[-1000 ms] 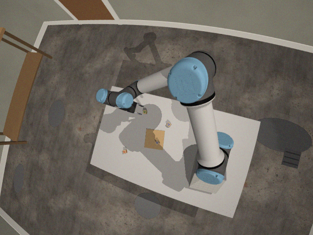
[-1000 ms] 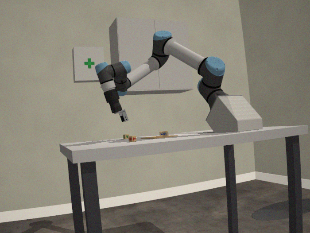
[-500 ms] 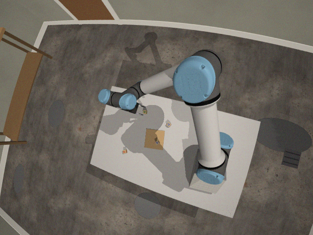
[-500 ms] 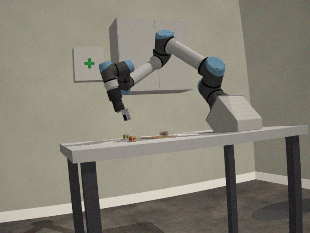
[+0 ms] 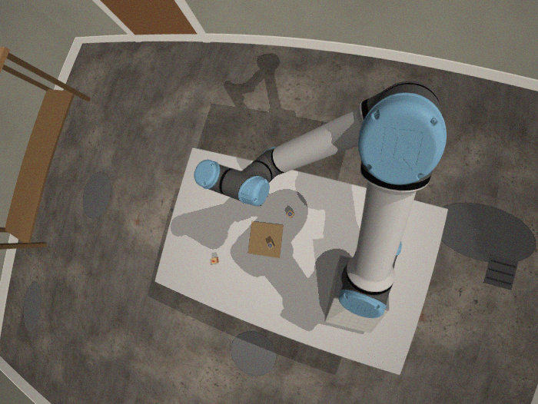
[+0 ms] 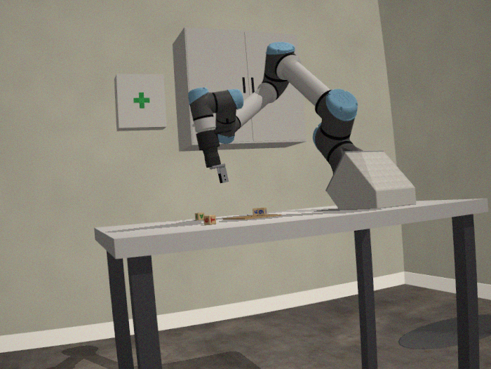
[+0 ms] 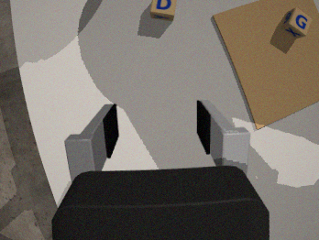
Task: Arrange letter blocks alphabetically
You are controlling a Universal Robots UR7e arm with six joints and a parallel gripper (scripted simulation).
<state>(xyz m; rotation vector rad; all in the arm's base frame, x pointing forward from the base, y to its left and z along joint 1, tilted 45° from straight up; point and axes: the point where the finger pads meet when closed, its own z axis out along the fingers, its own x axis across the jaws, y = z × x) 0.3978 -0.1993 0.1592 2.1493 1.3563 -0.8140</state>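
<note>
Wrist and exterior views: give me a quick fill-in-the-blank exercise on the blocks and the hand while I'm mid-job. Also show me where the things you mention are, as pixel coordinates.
The block lying on the mat [image 5: 258,234] [image 6: 238,217] [image 7: 257,82] shows the letter ____ on top.
The letter on top of the D block [image 5: 290,213] [image 7: 163,7] is coloured ____.
The hand [image 6: 223,182] [image 7: 157,118] is ____, with nothing between its fingers.
In the exterior view, the block left of the red-marked block [image 5: 214,260] [image 6: 210,219] has a letter coloured ____.

Missing words: G; blue; open; green.

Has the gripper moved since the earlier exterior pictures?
Yes: the gripper has shifted right in the exterior view, farther from the green-cross box on the wall, and slightly up.
</note>
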